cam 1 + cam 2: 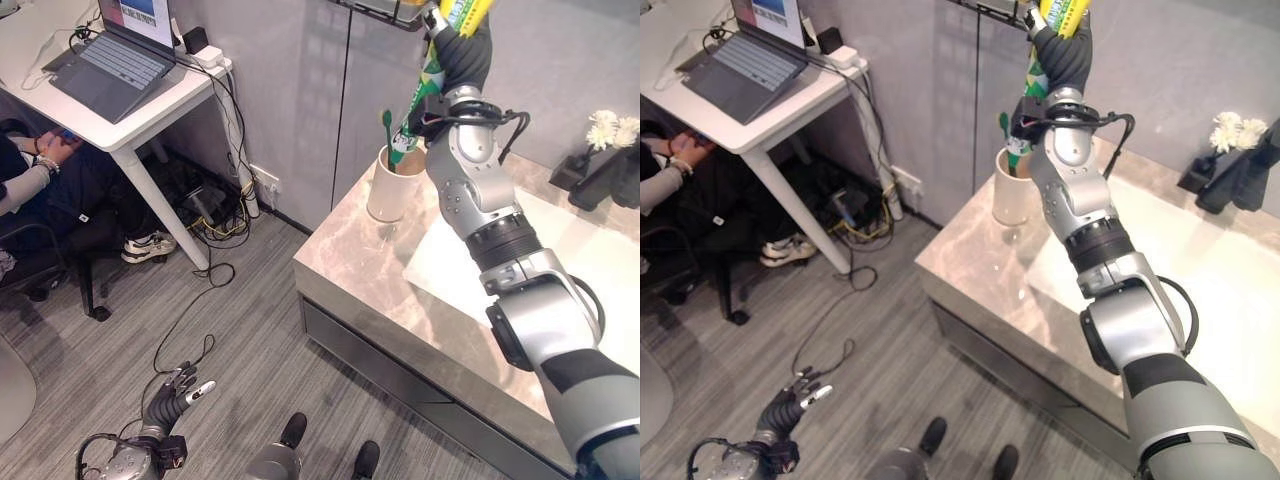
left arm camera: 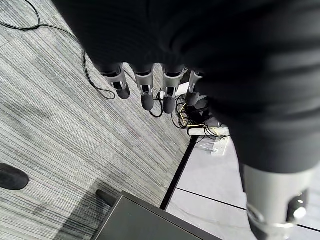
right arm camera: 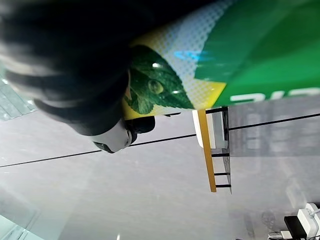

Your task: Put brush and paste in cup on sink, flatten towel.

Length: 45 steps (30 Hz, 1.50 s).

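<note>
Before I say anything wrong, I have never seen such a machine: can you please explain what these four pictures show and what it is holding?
It is a humanoid robot with two silver-grey arms. Two pictures come from a stereo camera on its head, looking down; the other two come from cameras on its wrists.

The right hand is raised over a marble sink counter and is closed on a green and yellow toothpaste tube, whose lower end dips into a cream cup. A green toothbrush already stands in that cup. The right wrist picture shows the tube from very close.

The left hand hangs low over the grey floor with relaxed fingers, holding nothing.

To the side, a laptop lies on a white desk, and a person sits there.
</note>
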Tool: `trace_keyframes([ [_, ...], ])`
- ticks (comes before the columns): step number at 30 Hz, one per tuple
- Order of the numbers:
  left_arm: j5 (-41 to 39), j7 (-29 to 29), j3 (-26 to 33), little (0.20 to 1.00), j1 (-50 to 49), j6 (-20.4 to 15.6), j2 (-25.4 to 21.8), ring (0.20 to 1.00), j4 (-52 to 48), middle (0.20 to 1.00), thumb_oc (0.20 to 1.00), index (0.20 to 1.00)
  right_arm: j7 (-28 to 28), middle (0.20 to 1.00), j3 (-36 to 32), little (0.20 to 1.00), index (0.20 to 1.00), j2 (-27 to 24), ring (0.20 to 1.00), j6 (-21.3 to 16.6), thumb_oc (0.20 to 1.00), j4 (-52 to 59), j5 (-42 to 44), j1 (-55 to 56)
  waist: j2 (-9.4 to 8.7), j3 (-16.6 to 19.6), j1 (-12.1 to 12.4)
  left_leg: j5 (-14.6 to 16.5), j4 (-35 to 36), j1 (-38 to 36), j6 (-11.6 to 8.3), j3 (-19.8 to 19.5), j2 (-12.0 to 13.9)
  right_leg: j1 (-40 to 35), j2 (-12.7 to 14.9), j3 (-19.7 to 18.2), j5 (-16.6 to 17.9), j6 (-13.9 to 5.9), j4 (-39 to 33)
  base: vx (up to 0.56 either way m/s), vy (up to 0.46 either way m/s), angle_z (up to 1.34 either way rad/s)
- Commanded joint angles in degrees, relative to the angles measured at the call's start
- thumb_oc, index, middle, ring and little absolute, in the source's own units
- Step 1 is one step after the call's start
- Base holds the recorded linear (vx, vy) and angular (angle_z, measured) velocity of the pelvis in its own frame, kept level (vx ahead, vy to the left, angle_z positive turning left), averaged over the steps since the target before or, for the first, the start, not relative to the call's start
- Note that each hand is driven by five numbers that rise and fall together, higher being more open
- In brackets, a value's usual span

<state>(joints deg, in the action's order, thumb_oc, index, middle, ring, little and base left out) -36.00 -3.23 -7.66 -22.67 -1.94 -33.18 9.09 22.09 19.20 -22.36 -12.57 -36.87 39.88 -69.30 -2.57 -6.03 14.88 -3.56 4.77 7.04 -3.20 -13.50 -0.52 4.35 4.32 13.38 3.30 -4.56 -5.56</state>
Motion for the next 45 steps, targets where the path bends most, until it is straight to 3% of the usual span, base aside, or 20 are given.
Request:
trace_keyframes([
  [1, -0.44, -0.13, -1.09, 1.000, -0.04, -2.36, -1.15, 1.000, -1.93, 1.000, 1.000, 1.000, -1.13, 0.200, -1.36, 0.200, 0.200, -1.30, 0.200, -2.30, 0.200, 0.83, 0.85, -1.97, -1.47, 0.88, 0.35, 2.50, 0.23, -3.14, 0.49, 2.93, -0.60, -2.94, 2.66, -1.55, -1.10, -3.72, 0.56, 0.00, 0.000, 0.00],
  [22, 0.02, 0.07, -1.84, 1.000, 0.43, -2.40, -1.03, 1.000, -1.62, 1.000, 1.000, 1.000, -1.05, 0.200, -1.68, 0.200, 0.200, -0.99, 0.200, -1.88, 0.200, -1.09, 0.29, -0.96, -1.21, 0.45, 0.21, 2.46, 0.23, -2.59, 0.46, 2.71, -0.66, -2.33, 2.60, -1.61, -1.14, -3.74, 0.56, 0.00, 0.000, 0.00],
  [23, 0.02, 0.07, -1.84, 1.000, 0.44, -2.40, -1.02, 1.000, -1.62, 1.000, 1.000, 1.000, -1.06, 0.307, -1.67, 0.307, 0.307, -0.99, 0.307, -1.88, 0.307, -1.10, 0.29, -0.97, -1.20, 0.44, 0.21, 2.46, 0.23, -2.59, 0.46, 2.71, -0.66, -2.33, 2.60, -1.61, -1.14, -3.74, 0.56, 0.00, 0.000, 0.00],
  [24, 0.02, 0.09, -1.87, 1.000, 0.45, -2.42, -0.97, 1.000, -1.50, 1.000, 1.000, 1.000, -1.06, 0.347, -1.59, 0.347, 0.347, -1.00, 0.347, -1.84, 0.347, -1.36, 0.28, -1.07, -1.22, 0.46, 0.18, 2.48, 0.23, -2.61, 0.44, 2.77, -0.66, -2.37, 2.58, -1.60, -1.19, -3.73, 0.56, 0.00, 0.000, 0.00],
  [26, -0.19, 0.11, -1.98, 1.000, 0.53, -2.40, -0.79, 1.000, -1.31, 1.000, 1.000, 1.000, -1.19, 0.821, -1.35, 0.821, 0.821, -0.95, 0.821, -1.63, 0.821, -1.71, 0.14, -0.98, -1.28, 0.49, 0.10, 2.57, 0.23, -2.74, 0.49, 2.82, -0.65, -2.49, 2.60, -1.63, -1.22, -3.71, 0.56, 0.00, 0.000, 0.00],
  [27, -0.26, 0.03, -2.00, 1.000, 0.62, -2.43, -0.73, 1.000, -1.25, 1.000, 1.000, 1.000, -1.26, 1.000, -1.27, 1.000, 1.000, -0.89, 1.000, -1.52, 1.000, -1.78, 0.21, -0.98, -1.34, 0.46, 0.06, 2.68, 0.23, -2.86, 0.53, 2.77, -0.68, -2.59, 2.58, -1.62, -1.25, -3.71, 0.56, 0.00, 0.000, 0.00],
  [38, -0.31, 0.10, -1.77, 1.000, 0.74, -2.39, -0.30, 1.000, -0.84, 1.000, 1.000, 1.000, -1.40, 1.000, -1.65, 1.000, 1.000, -0.98, 1.000, -1.83, 1.000, -1.67, 0.06, -0.79, -1.69, 1.04, -0.08, 3.34, 0.23, -3.93, 0.72, 2.79, -0.75, -3.68, 2.51, -1.69, -1.56, -3.60, 0.56, 0.00, 0.000, 0.00],
  [45, 2.29, 0.44, -2.06, 1.000, 1.79, -2.18, -0.40, 1.000, 0.50, 1.000, 1.000, 1.000, -0.51, 1.000, -2.14, 1.000, 1.000, -2.64, 1.000, -1.72, 1.000, 4.68, -4.24, 1.60, -1.31, 1.36, -0.57, 3.65, 0.23, -4.50, 0.76, 3.33, -0.61, -4.10, 2.59, -1.83, -1.67, -3.64, 0.56, 0.00, 0.000, 0.00],
])
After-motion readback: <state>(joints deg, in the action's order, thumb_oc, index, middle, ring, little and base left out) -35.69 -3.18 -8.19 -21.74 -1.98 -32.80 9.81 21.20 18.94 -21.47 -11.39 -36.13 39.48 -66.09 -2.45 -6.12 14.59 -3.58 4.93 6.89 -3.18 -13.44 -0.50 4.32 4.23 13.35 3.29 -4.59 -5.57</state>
